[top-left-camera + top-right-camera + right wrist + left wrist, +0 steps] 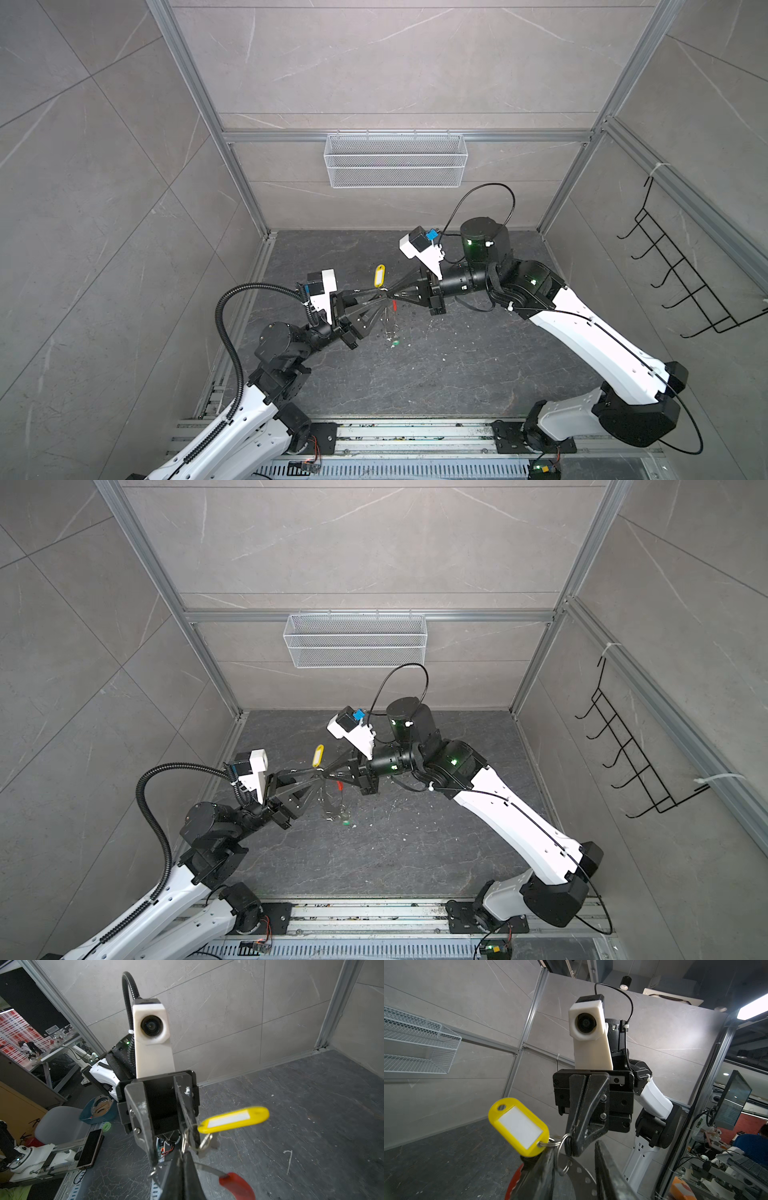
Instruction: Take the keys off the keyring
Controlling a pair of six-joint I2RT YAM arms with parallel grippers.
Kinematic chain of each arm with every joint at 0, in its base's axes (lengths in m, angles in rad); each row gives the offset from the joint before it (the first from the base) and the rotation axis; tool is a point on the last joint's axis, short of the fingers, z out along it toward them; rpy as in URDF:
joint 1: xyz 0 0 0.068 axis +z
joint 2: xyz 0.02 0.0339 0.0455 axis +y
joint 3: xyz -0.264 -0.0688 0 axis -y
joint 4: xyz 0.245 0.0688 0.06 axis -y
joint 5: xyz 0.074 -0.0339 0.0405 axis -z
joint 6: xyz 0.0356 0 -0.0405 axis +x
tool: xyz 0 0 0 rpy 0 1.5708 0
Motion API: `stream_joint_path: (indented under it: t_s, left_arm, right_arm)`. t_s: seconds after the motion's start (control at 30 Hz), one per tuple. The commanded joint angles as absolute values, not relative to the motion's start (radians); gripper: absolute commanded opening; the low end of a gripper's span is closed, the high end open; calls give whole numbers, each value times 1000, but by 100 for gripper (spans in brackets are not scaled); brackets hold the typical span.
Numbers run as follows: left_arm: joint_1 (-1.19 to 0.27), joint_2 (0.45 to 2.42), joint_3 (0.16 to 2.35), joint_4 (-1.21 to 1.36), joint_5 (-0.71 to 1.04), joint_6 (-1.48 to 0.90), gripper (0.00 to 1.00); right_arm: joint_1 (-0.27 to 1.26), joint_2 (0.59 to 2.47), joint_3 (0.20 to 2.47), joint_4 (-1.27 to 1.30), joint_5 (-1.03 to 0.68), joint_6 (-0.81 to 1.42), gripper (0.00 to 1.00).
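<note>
Right wrist view shows the left end effector (172,1150) released, jaws apart, tip to tip with the right one above the dark worktop (311,1126). Just beside it the yellow oblong plastic tag (233,1119) sticks out, with its small silver metal split rings (185,1141) crowded at the fingertips. The right end effector (183,1157) is clenched on the thin dark grey wire keyring (207,1168), near its red plastic sleeve (236,1185).

To do this step well, I judge: hold that clamp firm, pinch the yellow tag's ring, then slide it along the wire to the opening.

Count: two end effectors, one keyring and two tags, the green plastic tag (395,343) sitting low beneath the meeting point. No key is plainly seen.
</note>
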State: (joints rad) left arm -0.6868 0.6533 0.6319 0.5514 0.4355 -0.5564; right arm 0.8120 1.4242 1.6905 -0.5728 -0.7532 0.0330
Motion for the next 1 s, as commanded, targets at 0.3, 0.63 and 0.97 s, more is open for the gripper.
stream_joint_path:
  t_s: [0.3,0.63,0.97]
  left_arm:
    - [-689,528,672,324,287,-457,39]
    - [-690,614,784,98,364,-334,42]
    - [-689,717,870,-48,363,-256,42]
  right_arm:
    - [782,1370,1677,-684,-666,-10,0]
    - [765,1356,1684,-783,-760,-78,0]
    - [747,1345,1695,-779,-794,-78,0]
